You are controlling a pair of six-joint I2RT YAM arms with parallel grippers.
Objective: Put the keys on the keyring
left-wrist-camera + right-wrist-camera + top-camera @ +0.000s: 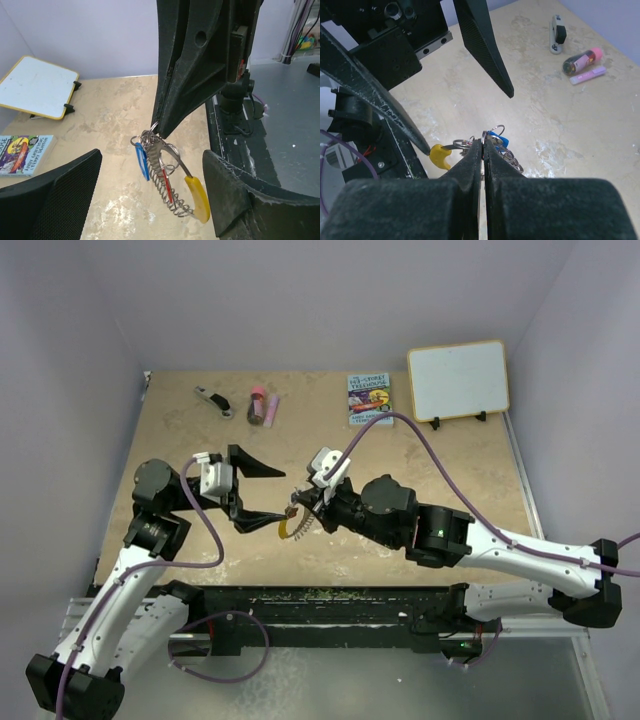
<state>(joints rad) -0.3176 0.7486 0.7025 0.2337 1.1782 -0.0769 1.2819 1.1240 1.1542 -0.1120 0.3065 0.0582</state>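
The keyring (pixel 177 200), a coiled silvery hoop with a yellow end (pixel 198 198), hangs in the air above the table. My right gripper (pixel 483 143) is shut on its top, and its black fingers (pixel 190 65) reach down from above in the left wrist view. A blue key (pixel 142 160) and a red key (pixel 166 185) dangle from small rings on the hoop. My left gripper (pixel 150 155) is open, with one finger on each side of the hanging keyring. The yellow end lies close beside one left finger (pixel 235 195); whether they touch I cannot tell. From above, both grippers meet mid-table around the keyring (pixel 290 526).
At the back of the table lie a black-and-silver tool (pixel 213 400), a dark red tube (pixel 258 403) with a pink stick (pixel 271 408), a small book (pixel 369 398) and a propped whiteboard (pixel 458 379). Purple cables loop over both arms.
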